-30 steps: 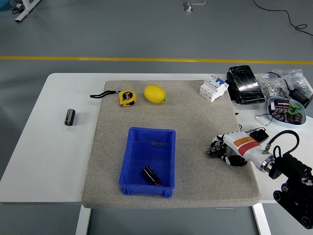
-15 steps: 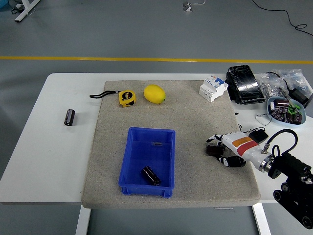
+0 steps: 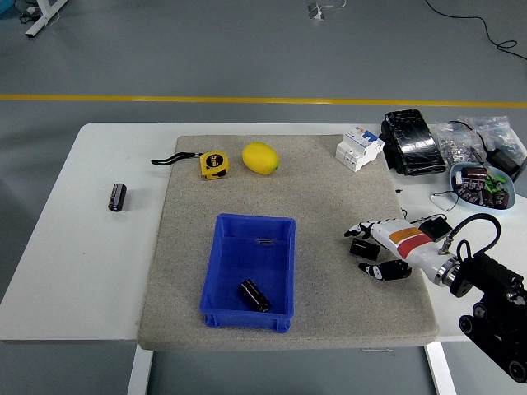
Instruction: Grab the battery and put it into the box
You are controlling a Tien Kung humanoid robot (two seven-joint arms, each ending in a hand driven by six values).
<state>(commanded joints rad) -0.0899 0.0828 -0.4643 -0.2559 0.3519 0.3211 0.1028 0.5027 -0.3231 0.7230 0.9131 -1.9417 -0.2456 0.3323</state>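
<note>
Lemon [image 3: 260, 158] beside tape measure [image 3: 214, 164], far mat [image 3: 338, 206] edge

Right arm reaching in from the near right, hand spread and holding nothing.

The right hand [image 3: 380, 247] lies low at the right side of the scene, with its white back and orange patch turned up. Its fingers [image 3: 359, 229] point to the left and are spread apart, the thumb a little nearer than the others. The black forearm goes back toward the near right corner. The left arm does not show.
</note>
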